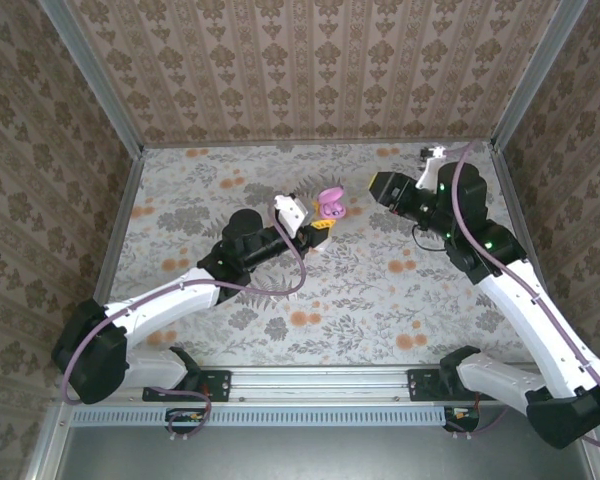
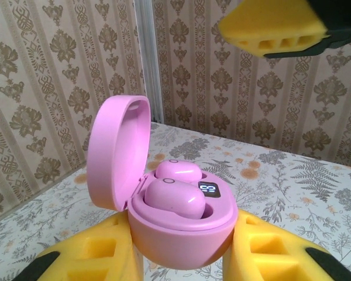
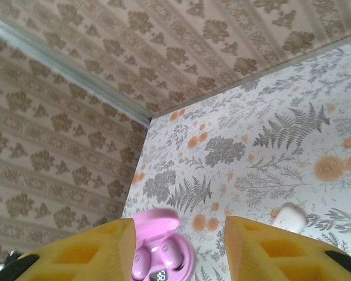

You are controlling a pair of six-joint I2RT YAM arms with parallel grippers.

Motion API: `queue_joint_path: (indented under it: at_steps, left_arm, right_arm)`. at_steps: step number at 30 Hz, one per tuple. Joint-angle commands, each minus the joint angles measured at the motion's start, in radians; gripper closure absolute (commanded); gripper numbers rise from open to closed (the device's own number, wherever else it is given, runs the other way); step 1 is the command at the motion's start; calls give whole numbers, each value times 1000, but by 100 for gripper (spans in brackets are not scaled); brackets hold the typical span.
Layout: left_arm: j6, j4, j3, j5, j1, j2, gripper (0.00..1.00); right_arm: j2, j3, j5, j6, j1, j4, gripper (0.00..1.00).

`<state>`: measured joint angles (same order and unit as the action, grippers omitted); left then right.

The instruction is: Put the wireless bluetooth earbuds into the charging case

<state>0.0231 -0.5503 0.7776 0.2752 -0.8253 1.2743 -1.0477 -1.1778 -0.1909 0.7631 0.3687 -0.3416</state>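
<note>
From above, you had the left gripper at mid-frame, just below the open charging case, with the floral table behind them. The right gripper sat to the case's right, apart from it.

In the left wrist view, your left gripper's yellow fingers clamped the case's base at bottom centre. The lid stood raised on the left, and both earbuds sat in their wells.

In the right wrist view, your right gripper's jaws stood apart at the bottom corners, gripping nothing. The case showed low in the frame between them.
</note>
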Motion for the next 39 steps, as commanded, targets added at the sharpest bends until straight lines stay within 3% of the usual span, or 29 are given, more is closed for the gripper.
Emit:
queue_joint_path:
  at_steps: [1, 9, 25, 29, 34, 39]
  left_arm:
    - [8, -27, 11, 16, -7, -24, 70]
    - [41, 14, 46, 169, -7, -21, 70]
    - [46, 11, 40, 156, -5, -30, 70]
    - [43, 11, 44, 158, -7, -29, 70]
    - [44, 10, 49, 153, -7, -30, 70]
    - [36, 1, 48, 149, -6, -29, 70]
  right_arm:
    - [-20, 9, -142, 97, -41, 39, 52]
    - [-140, -100, -291, 108, -77, -56, 47]
    - [-193, -116, -390, 151, -80, -32, 45]
    - [-205, -113, -449, 202, -79, 48, 45]
    - [-240, -154, -436, 138, -78, -61, 45]
    - [-244, -124, -470, 125, -69, -52, 46]
